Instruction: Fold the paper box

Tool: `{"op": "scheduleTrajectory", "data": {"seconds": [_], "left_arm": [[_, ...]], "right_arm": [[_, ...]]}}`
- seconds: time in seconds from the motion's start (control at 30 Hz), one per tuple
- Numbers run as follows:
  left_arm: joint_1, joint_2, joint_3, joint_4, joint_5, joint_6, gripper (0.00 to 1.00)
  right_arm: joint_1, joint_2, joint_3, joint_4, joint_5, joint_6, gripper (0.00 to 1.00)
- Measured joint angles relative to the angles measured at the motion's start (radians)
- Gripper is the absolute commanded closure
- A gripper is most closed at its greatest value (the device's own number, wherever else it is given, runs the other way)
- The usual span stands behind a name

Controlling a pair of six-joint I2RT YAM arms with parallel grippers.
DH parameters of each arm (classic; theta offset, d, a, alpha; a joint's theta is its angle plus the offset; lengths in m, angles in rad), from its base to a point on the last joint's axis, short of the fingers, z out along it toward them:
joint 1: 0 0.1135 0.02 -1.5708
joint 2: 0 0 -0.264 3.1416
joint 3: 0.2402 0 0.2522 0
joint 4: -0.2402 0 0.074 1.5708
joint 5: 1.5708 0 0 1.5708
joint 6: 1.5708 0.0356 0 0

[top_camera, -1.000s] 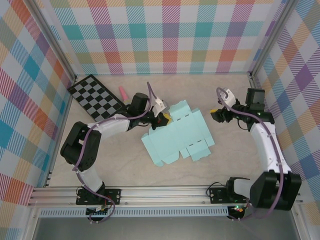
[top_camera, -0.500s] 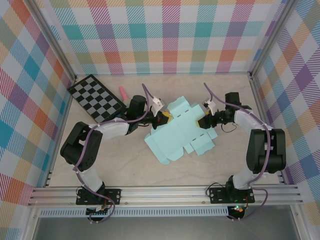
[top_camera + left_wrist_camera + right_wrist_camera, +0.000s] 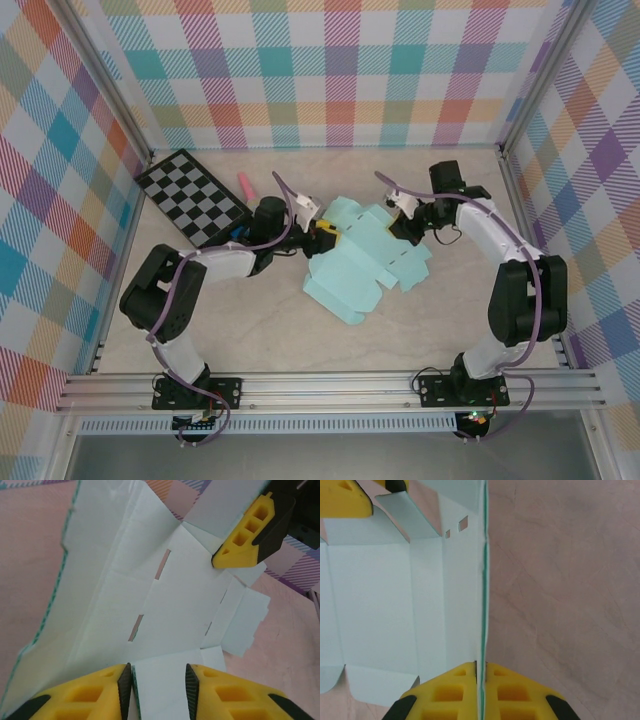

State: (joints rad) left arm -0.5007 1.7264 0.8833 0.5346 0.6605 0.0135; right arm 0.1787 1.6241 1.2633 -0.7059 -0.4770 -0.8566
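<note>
The paper box (image 3: 365,258) is a pale mint die-cut sheet with flaps and slots, lying mid-table, partly lifted. My left gripper (image 3: 322,230) is at its far left corner. In the left wrist view that gripper (image 3: 157,690) stands open, with a flap of the paper box (image 3: 165,595) between the pads and its green edge close to the left pad. My right gripper (image 3: 400,228) is at the sheet's far right edge. In the right wrist view my right gripper (image 3: 481,680) is shut on the upright edge of the paper box (image 3: 380,600).
A black-and-grey checkerboard (image 3: 195,195) lies at the far left, with a small pink object (image 3: 245,184) beside it. Plaid walls and metal rails enclose the table. Bare tabletop (image 3: 300,340) lies in front of the sheet.
My right arm swung in from the right to the sheet's far edge and shut on it. My left gripper has opened. The sheet has shifted towards the back and bunched up.
</note>
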Motion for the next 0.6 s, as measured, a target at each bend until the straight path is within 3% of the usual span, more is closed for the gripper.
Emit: {"op": "scheduleTrajectory", "data": {"seconds": [0.27, 0.37, 0.47, 0.6], "left_arm": [[0.109, -0.298, -0.097, -0.153, -0.011, 0.048, 0.34], [0.13, -0.403, -0.096, -0.221, -0.02, 0.112, 0.33], [0.13, -0.422, -0.09, -0.302, -0.007, 0.188, 0.5], [0.122, -0.364, -0.079, -0.43, -0.004, 0.329, 0.43]], "right_arm": [[0.037, -0.001, 0.084, -0.194, 0.108, -0.243, 0.98], [0.062, -0.004, 0.093, -0.21, 0.155, -0.32, 0.97], [0.105, -0.004, 0.083, -0.206, 0.2, -0.372, 0.96], [0.173, -0.009, 0.013, -0.159, 0.247, -0.421, 0.96]]}}
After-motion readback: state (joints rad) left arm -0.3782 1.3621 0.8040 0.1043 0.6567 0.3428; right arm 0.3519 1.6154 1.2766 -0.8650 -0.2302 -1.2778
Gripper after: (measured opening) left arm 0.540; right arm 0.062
